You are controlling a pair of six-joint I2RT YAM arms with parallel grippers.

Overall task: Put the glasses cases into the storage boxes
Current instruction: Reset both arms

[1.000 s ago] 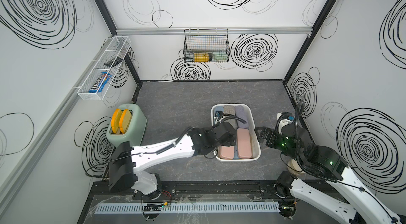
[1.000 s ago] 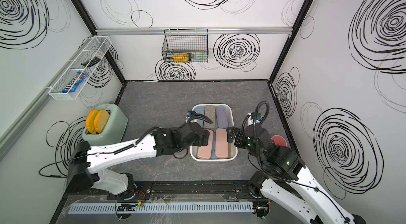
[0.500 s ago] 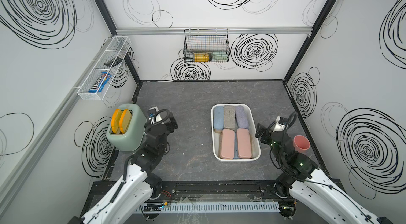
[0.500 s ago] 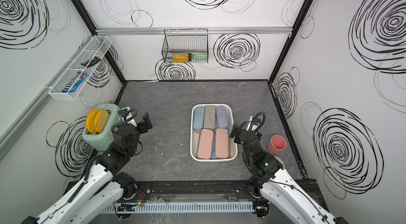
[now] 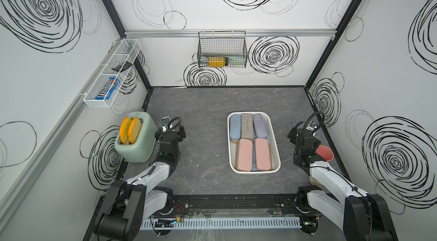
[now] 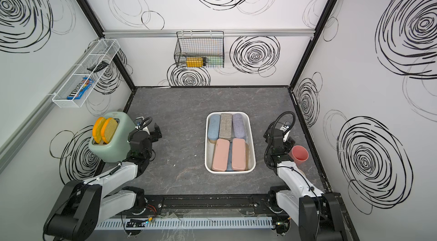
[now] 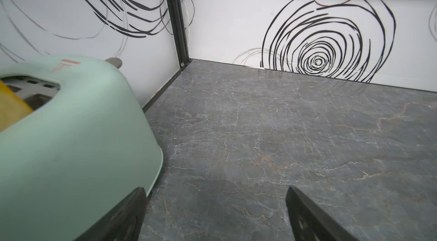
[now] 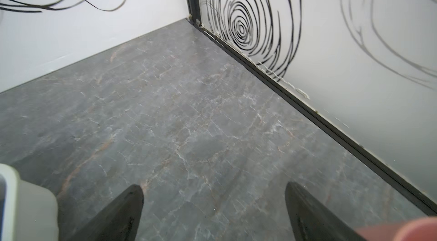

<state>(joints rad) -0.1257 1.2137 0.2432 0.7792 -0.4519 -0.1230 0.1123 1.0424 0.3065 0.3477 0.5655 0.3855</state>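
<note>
Since a second earlier you pulled both arms off the tub. They had been reaching in over it, and now they sat folded back at the lower sides of the frame.

The left gripper sat centre-left in both top views, just beside the toaster and over bare table. Its jaws stood wide with nothing between them. The left wrist view showed the same: both fingers spread, only table between, toaster close on one side.

The right gripper sat centre-right, near the cup, well apart from the tub. Its jaws were wide too and it held nothing. In the right wrist view its fingers were spread over table, with a tub corner at the lower left edge.

The cases all lay in the tub, right of centre. Blue, grey and lilac lay side by side at its upper end. Two pink ones sat at the lower end, on top of others. You couldn't count the ones underneath.
</note>
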